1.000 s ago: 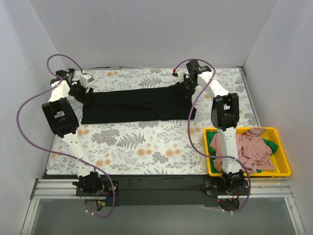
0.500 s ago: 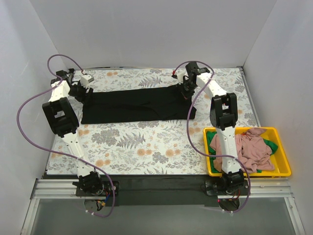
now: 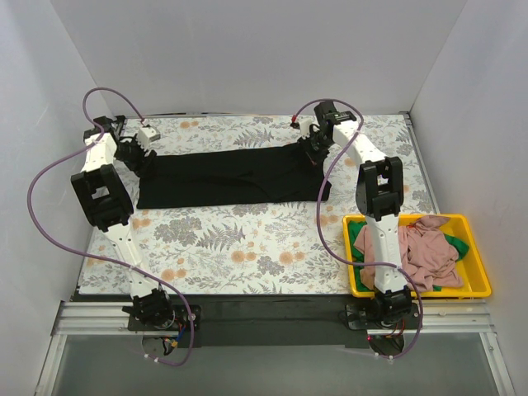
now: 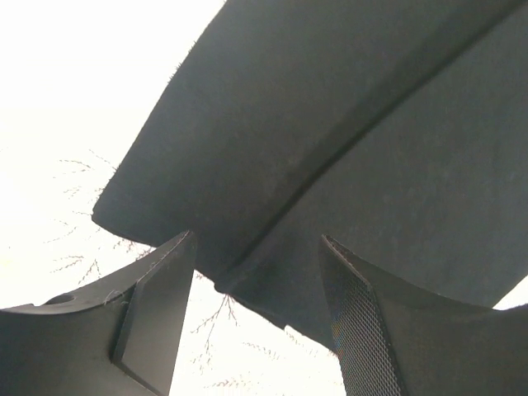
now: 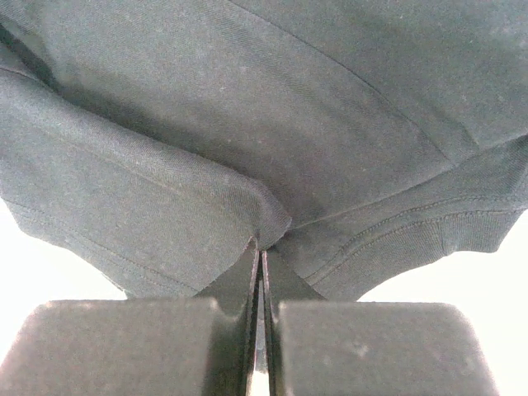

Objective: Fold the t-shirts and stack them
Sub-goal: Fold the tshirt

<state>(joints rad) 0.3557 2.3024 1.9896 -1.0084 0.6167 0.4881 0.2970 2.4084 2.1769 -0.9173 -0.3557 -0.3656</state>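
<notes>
While the black t-shirt (image 3: 235, 177) lies spread flat across the far half of the floral bench (image 3: 247, 247), the right hand (image 5: 261, 257) is pinched tight on a fold at its right end. The left hand (image 4: 256, 243) is spread apart over its left hem. A pink t-shirt (image 3: 421, 252) and a green t-shirt (image 3: 457, 243) sit crumpled in the yellow bin (image 3: 478, 285).

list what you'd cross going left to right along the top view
left end effector → black shirt → right end effector → bin
</notes>
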